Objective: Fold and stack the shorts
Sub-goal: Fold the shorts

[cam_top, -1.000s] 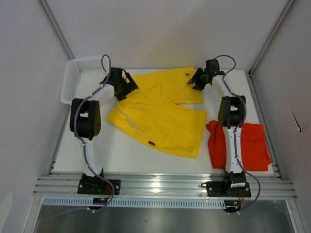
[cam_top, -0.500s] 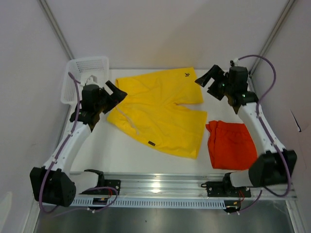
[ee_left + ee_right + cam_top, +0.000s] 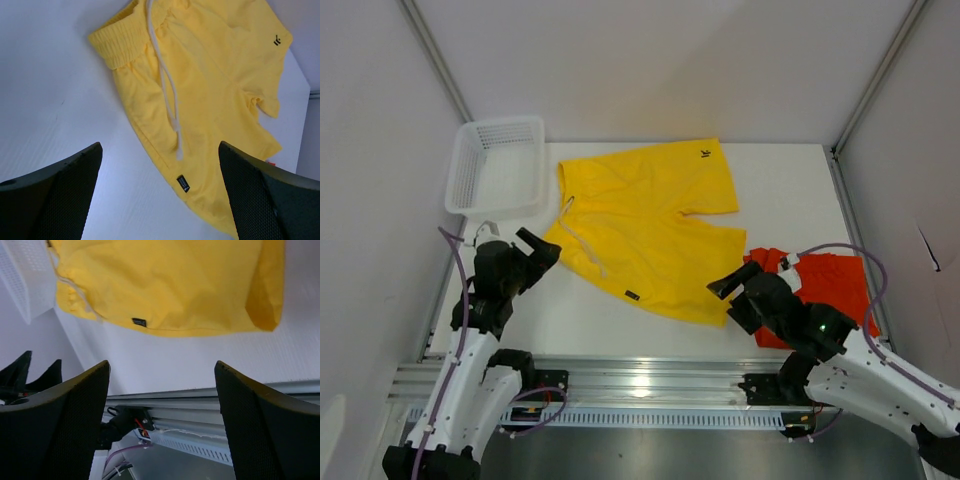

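- Yellow shorts [image 3: 650, 235]: spread flat and unfolded in the middle of the table [image 3: 580, 310]. The waistband [image 3: 125, 40] lies toward the basket [image 3: 498, 122] and the legs toward my right.
- Orange shorts [image 3: 840, 285]: folded flat at the near right of the table and partly hidden by my right arm. They lie just beside the yellow pair's near leg; I cannot tell whether the two touch.
- Left gripper [image 3: 535, 250]: fingers spread wide with nothing between them. It hovers over bare table just beside the waistband's near corner.
- Right gripper [image 3: 728, 297]: likewise wide and empty, near the yellow leg hem, between the two pairs.
- Handling, as I judge it: both pairs are light, limp cloth. They should drape and sag when lifted, and may slide on the smooth table.
- Drawstring [image 3: 167, 85]: lies loose across the front of the yellow pair and could trail or snag in a fold.
- Hold, as I judge it: I would pinch the thicker edges, a waistband corner with the left and a leg hem with the right, so that the fabric stays taut.
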You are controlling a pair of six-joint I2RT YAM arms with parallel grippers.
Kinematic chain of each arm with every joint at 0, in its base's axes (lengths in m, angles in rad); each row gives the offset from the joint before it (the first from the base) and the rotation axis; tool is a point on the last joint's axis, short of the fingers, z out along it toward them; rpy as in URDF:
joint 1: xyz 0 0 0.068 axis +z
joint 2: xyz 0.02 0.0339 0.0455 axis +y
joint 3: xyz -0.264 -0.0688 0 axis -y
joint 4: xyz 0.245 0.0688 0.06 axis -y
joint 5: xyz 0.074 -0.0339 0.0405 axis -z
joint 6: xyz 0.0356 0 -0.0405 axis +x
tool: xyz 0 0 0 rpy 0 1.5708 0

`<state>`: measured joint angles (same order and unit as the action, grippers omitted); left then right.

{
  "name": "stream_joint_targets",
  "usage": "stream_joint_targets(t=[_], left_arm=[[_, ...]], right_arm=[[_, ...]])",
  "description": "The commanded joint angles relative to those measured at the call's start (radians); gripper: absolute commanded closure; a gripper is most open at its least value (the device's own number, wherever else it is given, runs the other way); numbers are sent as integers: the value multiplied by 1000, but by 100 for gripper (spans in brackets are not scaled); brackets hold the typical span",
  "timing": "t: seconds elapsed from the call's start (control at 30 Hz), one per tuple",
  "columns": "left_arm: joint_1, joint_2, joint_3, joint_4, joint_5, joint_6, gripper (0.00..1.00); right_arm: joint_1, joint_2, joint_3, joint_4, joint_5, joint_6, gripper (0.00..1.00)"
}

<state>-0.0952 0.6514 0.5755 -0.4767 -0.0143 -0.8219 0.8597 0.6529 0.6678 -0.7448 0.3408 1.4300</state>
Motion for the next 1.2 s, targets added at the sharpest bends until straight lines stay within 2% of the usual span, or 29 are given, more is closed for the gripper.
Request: stream_joint_targets(t=[0.0,0.17,0.3,0.47,0.7,0.77,0.83,0.87,0.9,1.0,1.17], left_arm=[[55,34,-45,32,88,16,1],[92,149,-32,12,111,66,1],[101,130,-93,30,85,70,1],[138,131,-141,73,106,37,1],[160,142,-180,138,86,-14,1],[161,142,-189,157,85,-28,1],[160,145,-190,164,82,-34,1],[163,149,-198,167,80,-36,1],[164,152,-183,164,74,-36,1],[163,152,-175,148,51,-46,1],[163,129,-195,161,31,-77,1]], right_arm=[[154,65,-48,-73,184,265,14],[334,180,-57,-60,266,414,14],[467,250,-73,-83,302,624,14],[658,307,-108,-143,434,999,18],[661,376,-117,-206,533,1218,19],[625,370,-128,-186,537,1174,17],[515,337,-160,-60,502,1042,16],[474,326,-181,-4,438,927,16],[413,312,-206,104,408,894,17],[351,287,-278,202,353,869,21],[308,304,-283,229,343,840,21]])
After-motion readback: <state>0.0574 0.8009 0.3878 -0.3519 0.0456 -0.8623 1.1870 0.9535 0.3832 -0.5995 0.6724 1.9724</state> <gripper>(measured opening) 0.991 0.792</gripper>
